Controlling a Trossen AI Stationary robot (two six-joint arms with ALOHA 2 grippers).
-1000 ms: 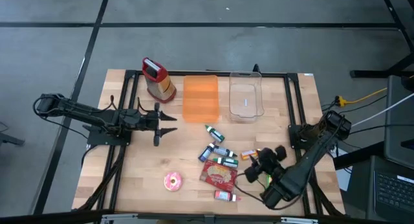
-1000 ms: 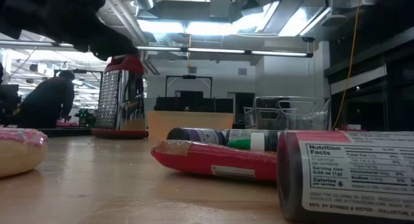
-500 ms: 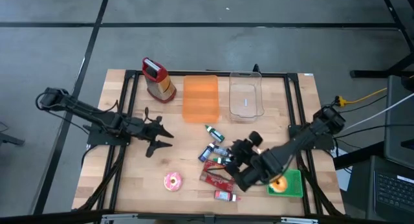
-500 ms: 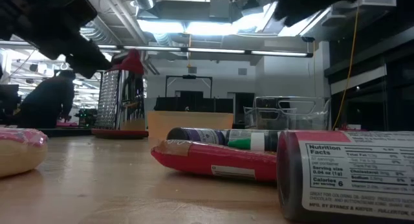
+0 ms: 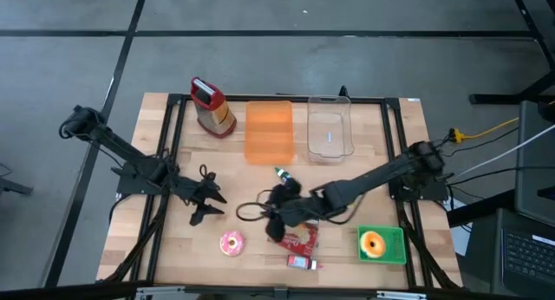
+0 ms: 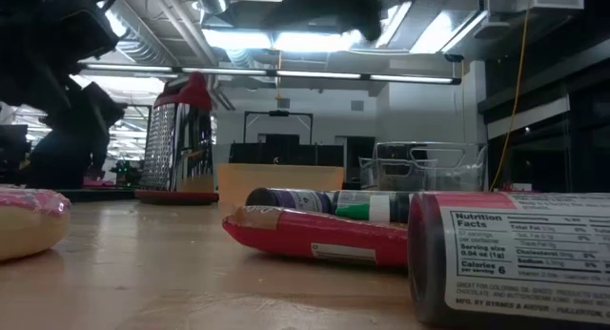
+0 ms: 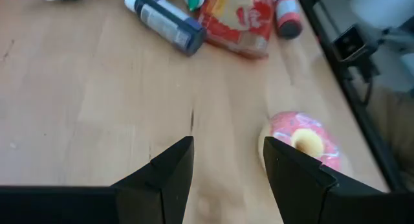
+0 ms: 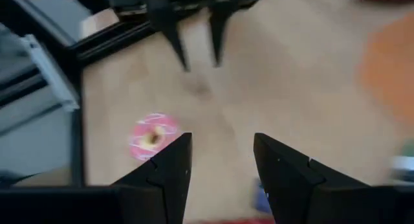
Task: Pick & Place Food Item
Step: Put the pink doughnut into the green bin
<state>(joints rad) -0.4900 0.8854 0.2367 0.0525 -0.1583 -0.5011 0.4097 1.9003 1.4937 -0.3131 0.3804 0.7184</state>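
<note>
On the worktop: a wooden worktop carries the scattered food things, with both arms reaching in over it.
Left gripper: low over the left part of the worktop; its fingers stand spread with bare wood between them, holding nothing.
Pink donut: lies flat on the wood just ahead of the left fingers and a little to one side, apart from them; in the left wrist view it sits close past the tip of one finger.
Right gripper: stretched across the middle, above the cluster of bottles; its fingers are apart and empty, pointing toward the donut and the left gripper beyond it.
Red packet: flat on the wood beside the right fingers, partly under that arm; in the low view it lies in front of a dark bottle.
Small bottles: strewn around the right fingers, one more near the front edge below the packet.
Green plate: to the right of the right fingers, toward the right edge, with an orange donut on it.
Far side: a red-topped grater, an orange bin and a clear bin stand in a row, well apart from both sets of fingers.
</note>
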